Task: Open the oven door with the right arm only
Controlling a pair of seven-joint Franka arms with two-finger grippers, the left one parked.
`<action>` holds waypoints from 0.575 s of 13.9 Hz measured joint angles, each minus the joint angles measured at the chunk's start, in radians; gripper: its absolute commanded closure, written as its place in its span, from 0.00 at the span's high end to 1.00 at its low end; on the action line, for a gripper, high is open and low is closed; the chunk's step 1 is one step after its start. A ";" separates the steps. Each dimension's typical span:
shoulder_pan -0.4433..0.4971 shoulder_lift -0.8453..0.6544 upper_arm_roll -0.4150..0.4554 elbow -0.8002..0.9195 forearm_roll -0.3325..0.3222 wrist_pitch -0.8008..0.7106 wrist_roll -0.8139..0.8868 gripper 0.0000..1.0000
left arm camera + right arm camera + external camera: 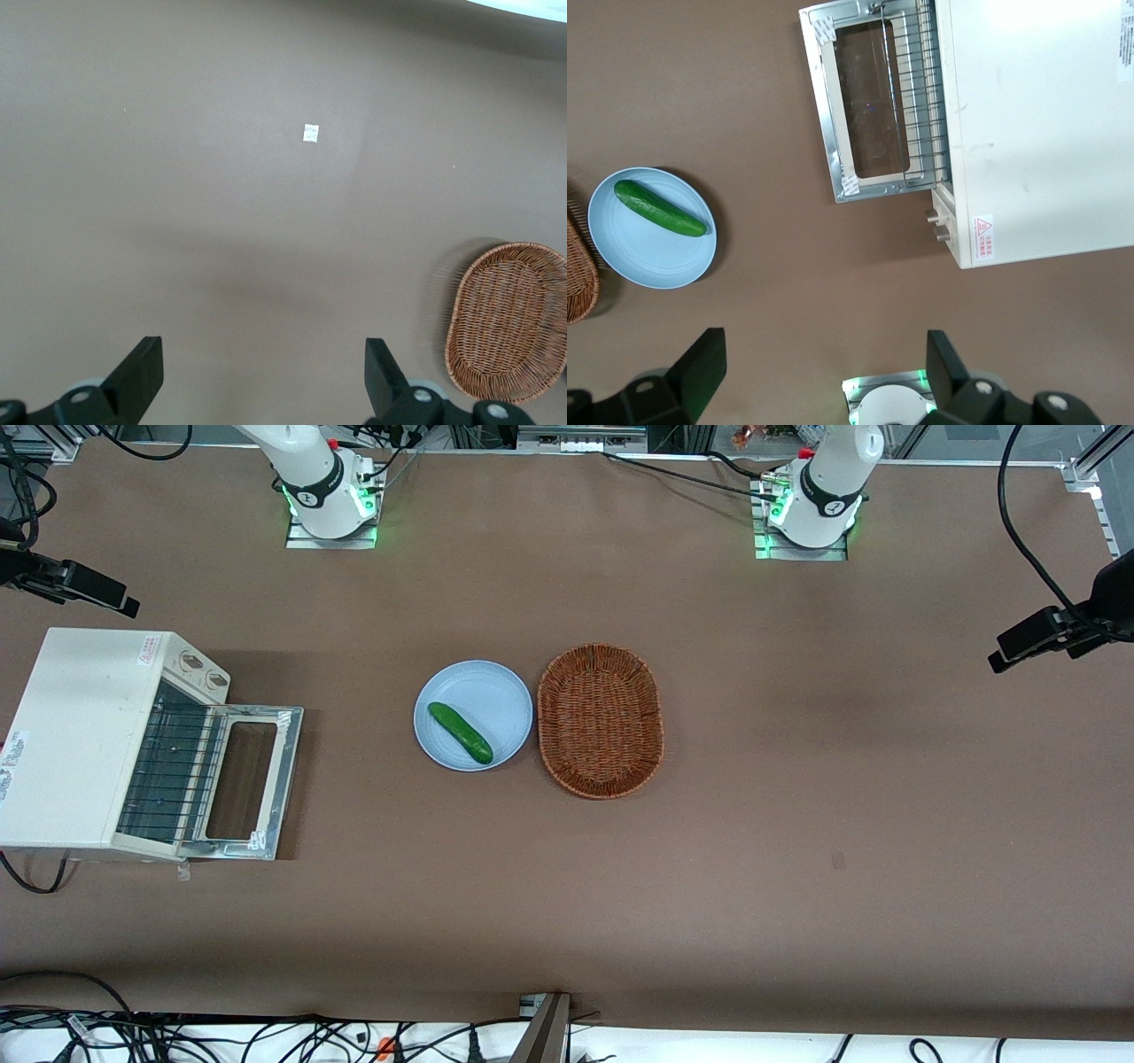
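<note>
The cream-white toaster oven (80,735) stands toward the working arm's end of the table. Its oven door (251,782) is swung fully down and lies flat on the table in front of the oven, shiny metal inner frame facing up. The wire rack (173,771) inside is exposed. The right wrist view shows the door (864,97), the oven top (1036,124) and the two knobs (939,226) from above. The right arm's gripper (824,372) is open and empty, held high above the table out to the side of its own base (330,500), well apart from the door. It is at the left edge of the front view.
A light-blue plate (500,695) with a green cucumber (460,732) sits mid-table, next to a brown wicker basket (601,720). Black grippers hang over both table ends. Cables run along the edge nearest the front camera.
</note>
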 measured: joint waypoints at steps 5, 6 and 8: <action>-0.002 0.005 0.001 0.002 0.000 0.017 0.000 1.00; -0.002 0.009 0.002 0.002 0.000 0.029 0.000 1.00; -0.002 0.018 0.004 0.002 0.000 0.051 0.000 1.00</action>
